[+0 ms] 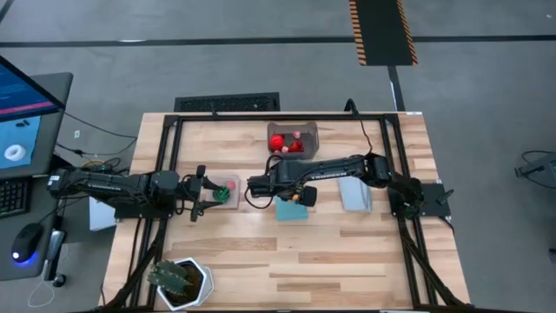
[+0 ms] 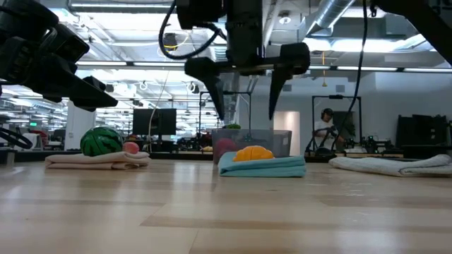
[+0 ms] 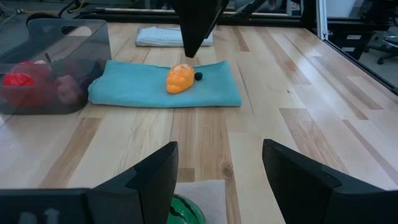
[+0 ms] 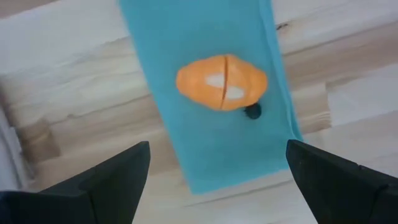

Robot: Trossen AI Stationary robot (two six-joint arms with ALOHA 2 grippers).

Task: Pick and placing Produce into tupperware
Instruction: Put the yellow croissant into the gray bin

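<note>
Right gripper hanging above the small orange toy fruit on the flat teal cloth mat — fingers spread wide, grasping nothing. Translucent grey plastic tupperware just beyond (red and pink pieces inside). Left gripper part-open over a green striped toy ball on a tan mat — empty.

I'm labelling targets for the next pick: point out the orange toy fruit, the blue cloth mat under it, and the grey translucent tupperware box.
orange toy fruit point(image 4: 222, 81): right wrist view, its middle seam.
blue cloth mat point(image 4: 217, 143): right wrist view, bare cloth.
grey translucent tupperware box point(image 1: 311, 130): high view, far right corner rim.
</note>
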